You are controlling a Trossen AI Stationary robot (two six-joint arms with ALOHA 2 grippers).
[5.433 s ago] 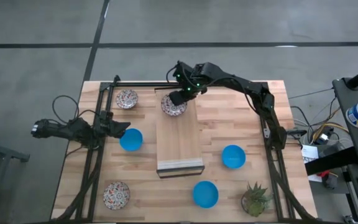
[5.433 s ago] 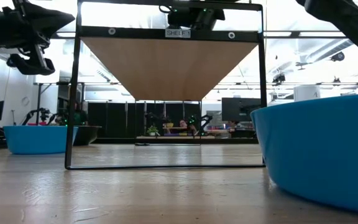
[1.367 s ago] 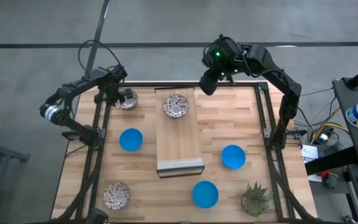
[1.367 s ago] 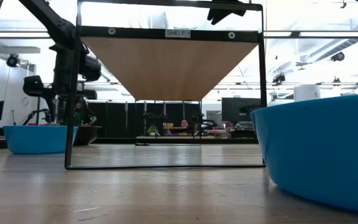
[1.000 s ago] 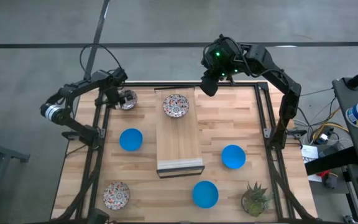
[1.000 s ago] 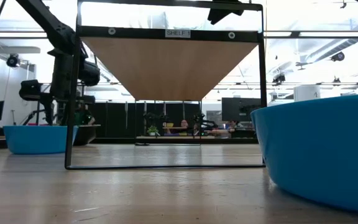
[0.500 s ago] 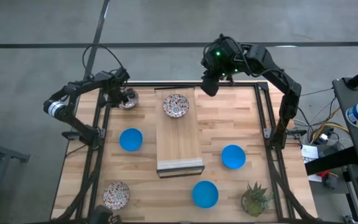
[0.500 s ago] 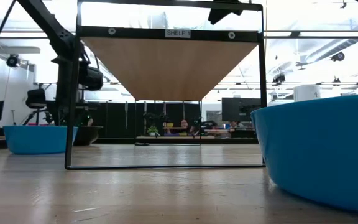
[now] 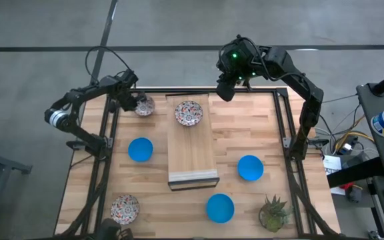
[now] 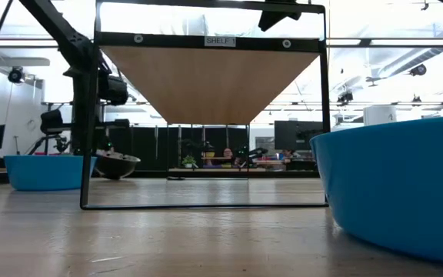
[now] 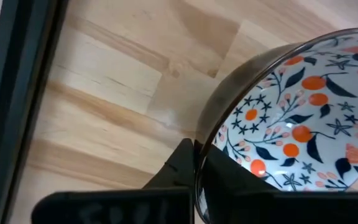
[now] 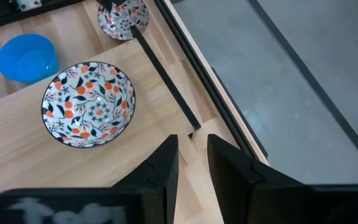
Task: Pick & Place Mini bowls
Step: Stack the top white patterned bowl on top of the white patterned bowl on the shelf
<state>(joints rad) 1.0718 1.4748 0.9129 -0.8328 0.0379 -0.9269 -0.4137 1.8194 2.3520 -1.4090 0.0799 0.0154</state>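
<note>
A robotics lab: bare concrete floor (image 9: pixel 39 40), framed wooden table (image 9: pixel 252 127), other rigs behind.

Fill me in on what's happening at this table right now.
The left gripper has its fingers closed on the rim of a patterned bowl at the table's far left corner, lifting it slightly. The right gripper hangs open over the far edge of the table, beside another patterned bowl on the wooden board. Three blue bowls sit untouched.
</note>
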